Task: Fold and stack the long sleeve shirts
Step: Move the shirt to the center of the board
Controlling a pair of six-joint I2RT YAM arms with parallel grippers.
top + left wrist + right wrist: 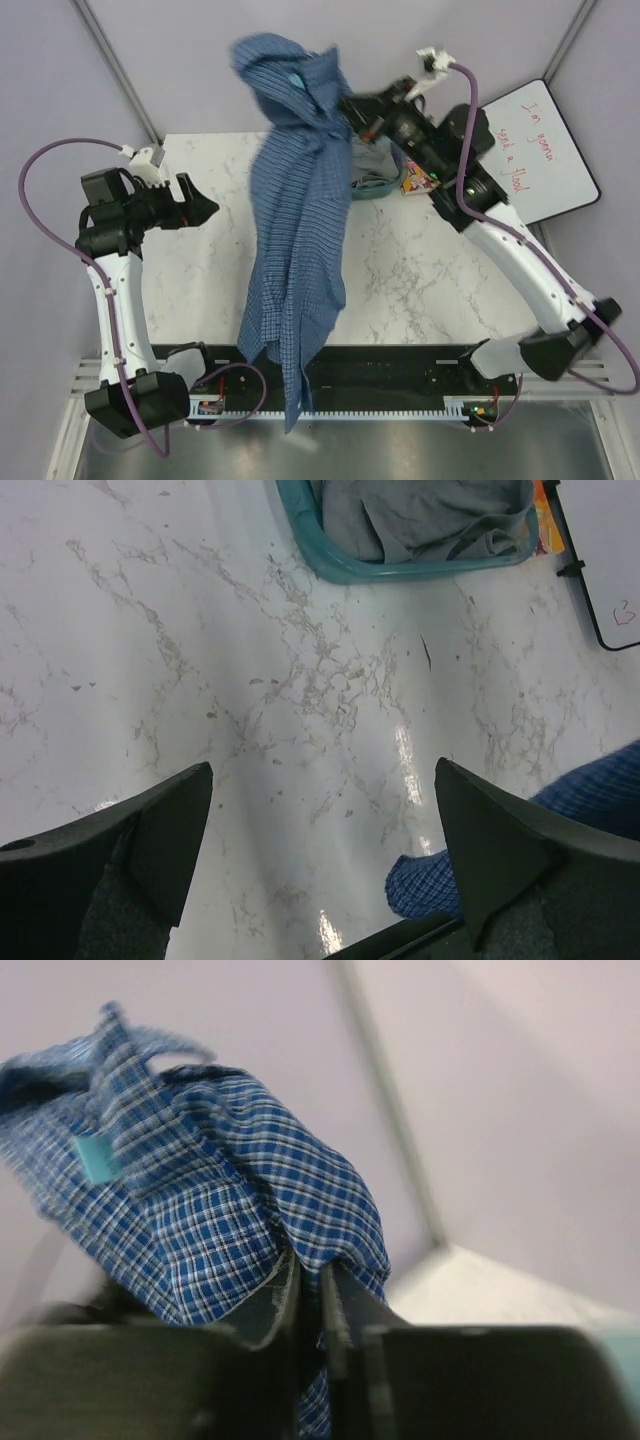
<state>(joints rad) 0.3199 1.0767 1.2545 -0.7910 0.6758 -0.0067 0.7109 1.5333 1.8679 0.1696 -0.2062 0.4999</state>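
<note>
A blue fine-checked long sleeve shirt (300,220) hangs in the air over the middle of the table, bunched at the top and trailing down past the near edge. My right gripper (345,112) is shut on its upper part; in the right wrist view the cloth (200,1210) is pinched between the closed fingers (285,1295). My left gripper (205,207) is open and empty, left of the hanging shirt and apart from it. In the left wrist view its fingers (170,830) frame bare marble, with a bit of the shirt (425,885) at the lower right.
A teal basket (340,565) holding grey cloth (430,520) stands at the back middle of the marble table (420,270). A whiteboard (545,150) with red writing lies at the right edge. A dark rail (400,375) runs along the near edge.
</note>
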